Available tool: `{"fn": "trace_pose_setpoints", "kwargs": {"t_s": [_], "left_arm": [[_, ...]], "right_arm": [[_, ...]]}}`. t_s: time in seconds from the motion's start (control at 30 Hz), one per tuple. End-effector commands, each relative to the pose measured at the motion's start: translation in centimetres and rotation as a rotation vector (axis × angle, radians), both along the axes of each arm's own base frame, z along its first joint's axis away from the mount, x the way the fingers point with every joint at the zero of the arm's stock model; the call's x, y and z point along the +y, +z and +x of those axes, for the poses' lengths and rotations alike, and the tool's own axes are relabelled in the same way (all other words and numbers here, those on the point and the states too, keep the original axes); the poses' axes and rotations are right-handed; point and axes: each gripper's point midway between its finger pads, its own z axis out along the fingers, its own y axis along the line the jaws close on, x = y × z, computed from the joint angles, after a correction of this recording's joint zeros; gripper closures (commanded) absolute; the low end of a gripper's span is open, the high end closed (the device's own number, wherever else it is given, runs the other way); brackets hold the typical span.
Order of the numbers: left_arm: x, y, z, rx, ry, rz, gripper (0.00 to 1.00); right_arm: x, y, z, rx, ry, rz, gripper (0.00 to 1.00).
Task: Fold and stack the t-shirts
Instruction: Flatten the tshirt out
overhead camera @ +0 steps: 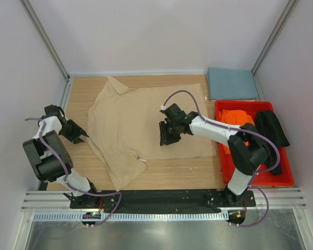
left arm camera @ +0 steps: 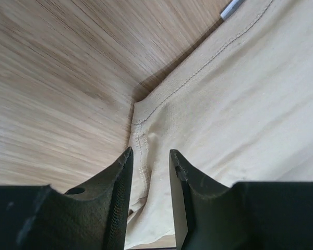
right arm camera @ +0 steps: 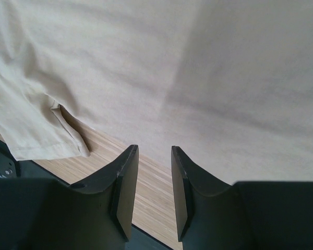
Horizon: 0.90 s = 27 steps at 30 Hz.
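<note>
While the tan t-shirt (overhead camera: 130, 120) lies spread before you, left gripper (overhead camera: 81, 137) at its edge, jaws parted, empty; right gripper (overhead camera: 165, 140) above it, likewise.

A pale wooden table (overhead camera: 78, 99) fills a booth of plain white walls (overhead camera: 161, 31), with slim metal posts (overhead camera: 45, 39) in the far corners. An aluminium rail (overhead camera: 41, 200) runs along its near edge, then a dull metal sheet (overhead camera: 161, 234); the light is soft and even.
</note>
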Motion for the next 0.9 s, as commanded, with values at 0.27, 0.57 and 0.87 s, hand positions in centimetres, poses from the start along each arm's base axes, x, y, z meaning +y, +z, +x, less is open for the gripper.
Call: {"fn": "trace_pose_setpoints", "kwargs": {"t_s": [0.27, 0.57, 0.87], "left_arm": [[-1.7, -3.5, -0.4, 0.106, -0.006, -0.017, 0.66], [-0.6, -4.5, -1.9, 0.183, 0.012, 0.05, 0.92], [1.0, -2.1, -0.5, 0.146, -0.06, 0.123, 0.81]], "right_arm": [[-0.2, 2.6, 1.3, -0.064, 0.003, 0.074, 0.62], [-2.3, 2.5, 2.2, -0.054, -0.028, 0.077, 0.62], [-3.8, 2.1, 2.8, -0.041, -0.04, 0.053, 0.62]]}}
